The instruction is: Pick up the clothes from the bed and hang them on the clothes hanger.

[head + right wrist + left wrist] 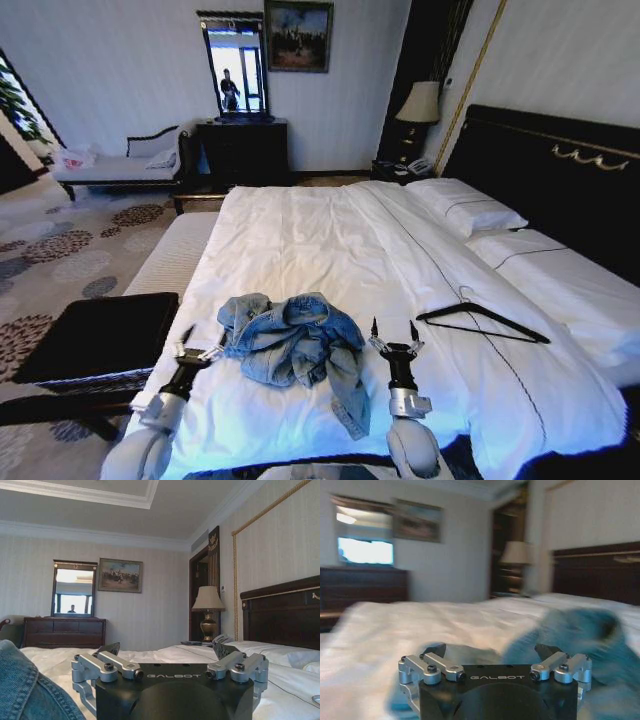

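Lying crumpled in a heap on the white duvet of the bed [330,240], near its foot edge, the clothes [296,346] are seen as one light-blue denim jacket, with a sleeve trailing from the heap toward the side edge nearest the robot. The left gripper [203,342] is held just beside the jacket on the robot's left, its fingers spread apart and nothing held between them; whether a fingertip touches the denim cannot be told. The right gripper [394,332] is held just beside the jacket on the other side, its fingers likewise spread and empty. In the right wrist view, blue denim [30,690] is seen close to that gripper [169,652]. In the left wrist view the jacket [580,635] is seen blurred, just beyond the gripper [490,652]. The clothes hanger [485,322], thin and black, is laid flat on the duvet beyond the right gripper from the jacket, well apart from the denim. White pillows [470,205] are set against the black headboard [550,160], far from the jacket.
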